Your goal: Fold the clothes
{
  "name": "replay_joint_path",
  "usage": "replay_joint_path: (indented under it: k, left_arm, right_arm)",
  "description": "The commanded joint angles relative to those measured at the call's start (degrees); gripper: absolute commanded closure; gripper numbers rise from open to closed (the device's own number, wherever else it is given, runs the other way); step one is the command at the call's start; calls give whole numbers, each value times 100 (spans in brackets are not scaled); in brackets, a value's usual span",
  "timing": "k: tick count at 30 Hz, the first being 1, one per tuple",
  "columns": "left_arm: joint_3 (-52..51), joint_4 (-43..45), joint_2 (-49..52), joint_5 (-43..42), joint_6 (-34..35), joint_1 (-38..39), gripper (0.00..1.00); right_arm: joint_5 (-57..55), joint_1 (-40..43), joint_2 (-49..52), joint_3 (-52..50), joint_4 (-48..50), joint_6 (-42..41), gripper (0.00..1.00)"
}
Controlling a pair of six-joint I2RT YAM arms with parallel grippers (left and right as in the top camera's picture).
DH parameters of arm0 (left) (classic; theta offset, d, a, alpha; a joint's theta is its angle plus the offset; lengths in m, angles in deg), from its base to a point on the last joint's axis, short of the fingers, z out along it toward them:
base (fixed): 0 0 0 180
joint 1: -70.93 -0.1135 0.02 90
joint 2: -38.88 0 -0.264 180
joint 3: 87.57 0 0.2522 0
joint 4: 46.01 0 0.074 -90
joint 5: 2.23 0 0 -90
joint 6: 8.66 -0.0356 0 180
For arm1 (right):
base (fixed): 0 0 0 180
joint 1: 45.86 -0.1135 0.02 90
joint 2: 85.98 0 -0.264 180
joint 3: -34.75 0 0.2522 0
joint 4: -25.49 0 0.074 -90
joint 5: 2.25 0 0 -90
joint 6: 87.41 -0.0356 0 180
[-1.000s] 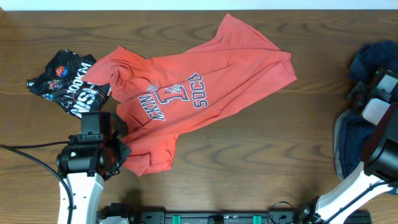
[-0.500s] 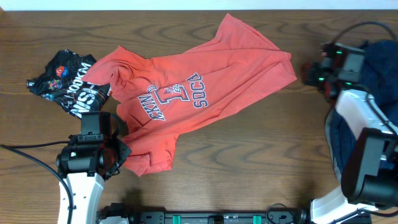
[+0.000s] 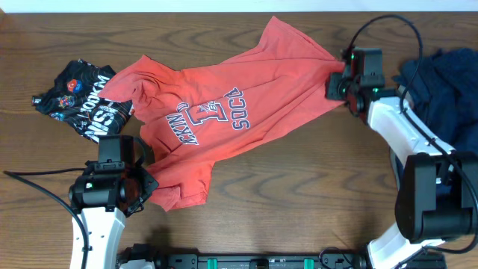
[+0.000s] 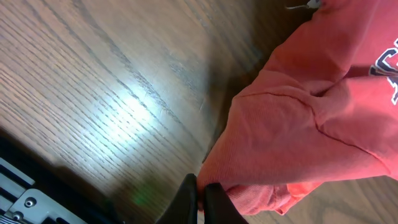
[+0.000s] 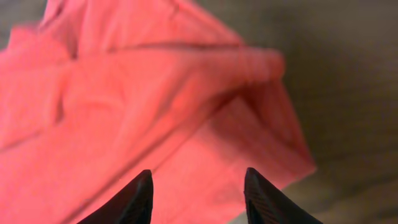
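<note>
The coral-red T-shirt with navy-and-white lettering lies crumpled across the middle of the wooden table. My left gripper is shut on its near-left hem, seen pinched in the left wrist view. My right gripper is open at the shirt's far-right corner, with its fingers spread just above the red cloth. A black printed T-shirt lies bunched at the far left, partly under the red one. Navy clothes are heaped at the right edge.
The wooden table shows bare wood in front of the red shirt. The right arm reaches from the near-right corner past the navy heap. A cable runs along the left arm's base.
My right arm has swung left from the navy heap at the right edge to the red shirt's far-right corner. The left arm and the shirt have not moved.
</note>
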Motion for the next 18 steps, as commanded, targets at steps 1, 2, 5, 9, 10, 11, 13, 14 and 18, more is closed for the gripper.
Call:
replay_joint_path:
  k: [1, 2, 5, 9, 10, 11, 13, 14, 18]
  left_arm:
    - [-37, -13, 42, 133, -87, -31, 94]
    - [-37, -13, 44, 131, -87, -31, 94]
    - [-37, -9, 44, 133, -87, -31, 94]
    - [-37, -9, 44, 133, -87, -28, 94]
    - [-37, -9, 44, 131, -87, -31, 94]
    - [-37, -9, 44, 131, -87, -28, 94]
    - [-37, 4, 44, 131, -87, -28, 94]
    - [-37, 4, 44, 131, -85, -31, 94]
    - [-37, 4, 44, 131, -87, -31, 94]
  right_arm:
    - [-216, -13, 369, 479, -264, -236, 53]
    - [-216, -13, 498, 621, -393, -260, 53]
    - [-214, -13, 848, 999, -717, -348, 52]
    - [-223, -13, 1283, 1364, -892, -345, 52]
    - [-227, -13, 1373, 1408, -885, -372, 51]
    - [-275, -13, 1438, 1427, -876, -437, 50]
    - [-369, -13, 1609, 1451, -804, -518, 50]
    - [-367, -13, 1668, 1451, -761, -518, 50]
    - [-398, -11, 1891, 1451, -667, -540, 50]
